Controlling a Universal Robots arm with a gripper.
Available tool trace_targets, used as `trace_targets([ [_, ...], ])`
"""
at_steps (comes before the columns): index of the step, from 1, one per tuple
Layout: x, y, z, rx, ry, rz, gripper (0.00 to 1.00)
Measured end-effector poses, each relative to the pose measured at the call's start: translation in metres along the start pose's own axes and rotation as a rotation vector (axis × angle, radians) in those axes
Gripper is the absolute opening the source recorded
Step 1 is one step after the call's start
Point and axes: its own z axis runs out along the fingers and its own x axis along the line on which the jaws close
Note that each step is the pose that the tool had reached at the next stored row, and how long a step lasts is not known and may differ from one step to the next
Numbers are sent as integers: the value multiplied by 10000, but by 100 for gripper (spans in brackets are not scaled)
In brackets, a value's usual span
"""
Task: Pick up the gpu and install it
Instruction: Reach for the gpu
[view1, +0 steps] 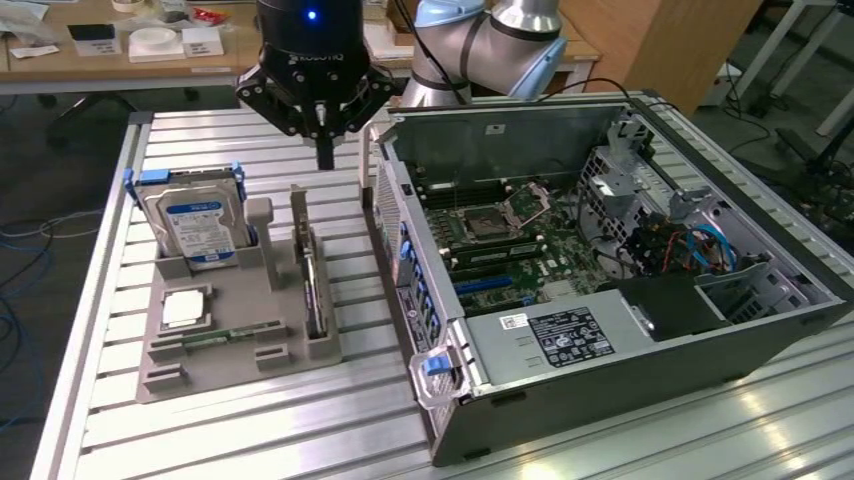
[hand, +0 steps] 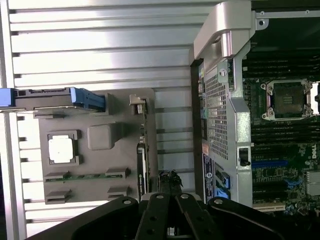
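Observation:
The gpu stands on edge in a slot of the grey holder tray, its metal bracket end toward the back. In the wrist view the gpu is a dark thin blade along the tray's edge. My gripper hangs above the slatted table beside the tray, between the tray and the open computer case. Its fingers are shut together with nothing between them. In the wrist view the gripper points down just beside the gpu's end.
The tray also carries a hard drive with a blue-white label, a CPU and a memory stick. The case lies open on its side with its motherboard exposed. Cluttered desks stand behind the table.

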Motion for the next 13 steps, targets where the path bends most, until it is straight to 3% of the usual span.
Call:
trace_targets([
  [13, 125, -124, -9, 0, 0, -4, 11],
])
